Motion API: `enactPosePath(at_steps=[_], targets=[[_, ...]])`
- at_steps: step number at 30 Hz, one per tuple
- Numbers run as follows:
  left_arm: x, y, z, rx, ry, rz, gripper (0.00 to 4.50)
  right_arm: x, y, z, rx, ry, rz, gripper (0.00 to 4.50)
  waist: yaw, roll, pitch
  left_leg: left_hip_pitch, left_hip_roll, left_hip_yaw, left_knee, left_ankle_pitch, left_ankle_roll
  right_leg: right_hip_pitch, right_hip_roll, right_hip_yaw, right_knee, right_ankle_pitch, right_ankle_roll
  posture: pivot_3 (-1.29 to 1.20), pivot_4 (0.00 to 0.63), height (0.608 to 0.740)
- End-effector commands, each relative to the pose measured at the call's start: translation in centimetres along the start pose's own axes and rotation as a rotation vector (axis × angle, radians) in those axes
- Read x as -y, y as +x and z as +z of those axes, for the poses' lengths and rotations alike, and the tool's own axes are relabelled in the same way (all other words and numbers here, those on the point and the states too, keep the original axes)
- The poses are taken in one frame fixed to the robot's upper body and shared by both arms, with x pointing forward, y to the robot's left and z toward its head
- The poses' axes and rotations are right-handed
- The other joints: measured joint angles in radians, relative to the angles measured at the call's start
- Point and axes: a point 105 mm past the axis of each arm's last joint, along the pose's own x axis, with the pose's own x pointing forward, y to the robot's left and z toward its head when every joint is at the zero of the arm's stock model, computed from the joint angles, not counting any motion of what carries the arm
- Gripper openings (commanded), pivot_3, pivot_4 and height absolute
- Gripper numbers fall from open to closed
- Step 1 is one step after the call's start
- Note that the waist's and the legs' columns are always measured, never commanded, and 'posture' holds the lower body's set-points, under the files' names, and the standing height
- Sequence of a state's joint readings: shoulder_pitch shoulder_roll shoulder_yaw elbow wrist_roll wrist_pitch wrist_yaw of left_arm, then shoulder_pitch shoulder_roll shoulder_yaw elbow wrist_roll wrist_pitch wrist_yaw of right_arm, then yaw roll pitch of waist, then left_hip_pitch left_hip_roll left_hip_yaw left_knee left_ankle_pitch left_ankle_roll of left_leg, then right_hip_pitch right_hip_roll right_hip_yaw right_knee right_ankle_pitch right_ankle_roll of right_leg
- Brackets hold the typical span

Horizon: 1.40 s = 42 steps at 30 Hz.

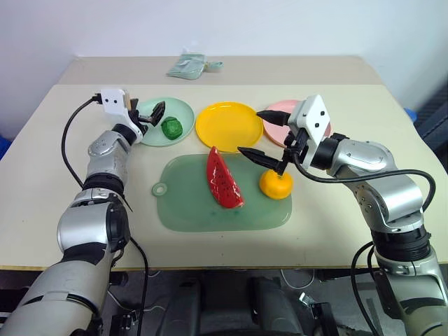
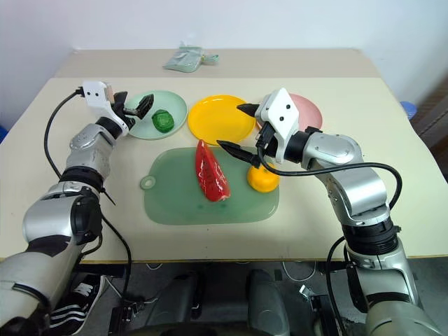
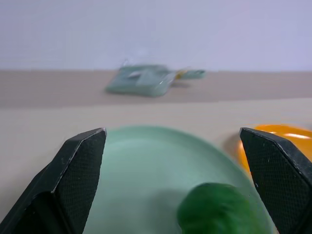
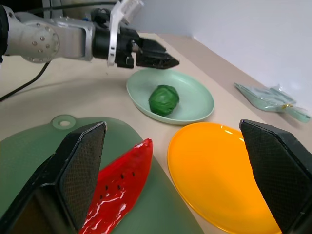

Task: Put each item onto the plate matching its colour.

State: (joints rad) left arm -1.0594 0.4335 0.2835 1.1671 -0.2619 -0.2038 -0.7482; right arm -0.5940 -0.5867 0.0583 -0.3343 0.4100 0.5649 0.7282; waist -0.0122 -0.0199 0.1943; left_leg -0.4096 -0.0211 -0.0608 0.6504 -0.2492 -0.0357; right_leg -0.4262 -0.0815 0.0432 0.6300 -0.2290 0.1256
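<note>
A beige desk (image 1: 70, 133) stands against a pale wall, a pale green cutting mat (image 1: 189, 203) near its front edge; the green lump (image 1: 171, 127) lies on the mint plate (image 1: 183, 112), just beyond the left gripper (image 1: 150, 116), whose fingers are spread and empty; the watermelon wedge (image 1: 222, 180) and orange (image 1: 276, 184) rest on the mat; the right gripper (image 1: 260, 134), fingers wide apart, hovers above the orange, between the yellow plate (image 1: 227, 124) and pink plate (image 1: 278, 108).

The bumpy dark green lump (image 1: 171, 127) sits on the mint green plate (image 1: 183, 110). The yellow-orange plate (image 1: 229, 125) and the pale pink plate (image 1: 278, 110) lie bare. The red watermelon wedge (image 1: 222, 178) and the round orange (image 1: 276, 185) rest on the cutting mat (image 1: 183, 199).
</note>
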Motion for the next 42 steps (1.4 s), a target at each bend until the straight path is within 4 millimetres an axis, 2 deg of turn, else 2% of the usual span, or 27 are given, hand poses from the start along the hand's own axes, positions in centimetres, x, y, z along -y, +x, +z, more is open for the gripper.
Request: enactPosePath(at_steps=[1,4,8,12,17,21,27,33,38,42], targets=[[4.0,-1.3,3.9,0.097,-0.006,-0.428,4.46,0.9,-0.7,1.9,0.055,-0.011,-0.035,4.5,-0.005,0.0,0.0,0.0,0.0,0.0,0.0,0.0,0.0,0.0,0.0,0.0,0.0,0.0,0.0,0.0,0.15,0.74],[5.6,-3.6,4.6,0.069,-0.032,-0.608,4.46,1.1,-0.6,2.2,0.056,0.007,-0.042,4.5,-0.018,0.0,0.0,0.0,0.001,0.0,-0.001,0.0,0.0,0.0,0.001,0.0,0.0,0.0,0.0,0.0,0.15,0.74],[6.1,-5.3,4.5,0.004,-0.079,-0.683,4.46,1.2,-0.2,2.3,0.052,0.016,-0.047,4.5,-0.028,0.0,0.0,0.001,0.001,-0.001,-0.001,0.0,0.0,-0.001,0.001,0.0,0.001,0.0,-0.001,0.0,0.15,0.74],[7.2,-7.9,3.8,-0.079,-0.106,-0.791,4.46,1.4,0.2,1.7,0.019,0.029,-0.06,4.5,-0.031,0.001,0.0,0.001,0.001,-0.001,-0.002,0.0,0.0,-0.001,0.001,0.001,0.001,0.0,-0.001,0.0,0.15,0.74],[7.4,-9.2,3.1,-0.136,-0.114,-0.81,4.46,1.3,0.0,0.9,-0.018,0.003,-0.048,4.5,-0.023,0.0,0.0,0.001,0.001,0.0,-0.001,0.0,0.0,-0.001,0.0,0.001,0.0,0.0,-0.001,0.0,0.15,0.74],[7.9,-10.4,2.3,-0.195,-0.127,-0.848,4.46,1.0,0.3,1.0,-0.026,0.014,-0.046,4.5,-0.025,0.001,0.0,0.001,0.001,0.0,-0.001,0.0,0.0,-0.001,0.0,0.001,0.0,0.0,-0.001,0.0,0.15,0.74],[7.9,-10.9,2.1,-0.199,-0.094,-0.849,4.46,-0.1,1.6,1.0,-0.108,0.199,-0.035,4.5,-0.028,0.001,0.0,0.001,0.001,-0.001,-0.001,0.0,0.0,-0.001,0.0,0.001,0.001,0.0,-0.001,0.0,0.15,0.74],[7.6,-11.4,2.1,-0.216,-0.071,-0.858,4.46,0.9,3.0,3.6,-0.144,0.315,-0.129,4.5,-0.029,0.001,0.0,0.001,0.001,-0.001,-0.002,0.0,0.0,-0.001,0.0,0.001,0.001,0.0,-0.001,0.0,0.15,0.74],[7.2,-12.1,2.0,-0.246,-0.067,-0.879,4.46,1.1,4.2,3.8,-0.229,0.387,-0.228,4.5,-0.028,0.001,0.0,0.001,0.001,0.0,-0.003,0.0,0.0,-0.002,0.0,0.001,0.001,0.0,-0.001,0.0,0.15,0.74],[6.9,-12.4,2.0,-0.264,-0.051,-0.893,4.46,0.7,4.5,3.9,-0.257,0.417,-0.226,4.5,-0.027,0.001,0.0,0.0,0.001,0.0,-0.003,0.0,0.0,-0.002,0.0,0.001,0.001,0.0,-0.001,0.0,0.15,0.74]])
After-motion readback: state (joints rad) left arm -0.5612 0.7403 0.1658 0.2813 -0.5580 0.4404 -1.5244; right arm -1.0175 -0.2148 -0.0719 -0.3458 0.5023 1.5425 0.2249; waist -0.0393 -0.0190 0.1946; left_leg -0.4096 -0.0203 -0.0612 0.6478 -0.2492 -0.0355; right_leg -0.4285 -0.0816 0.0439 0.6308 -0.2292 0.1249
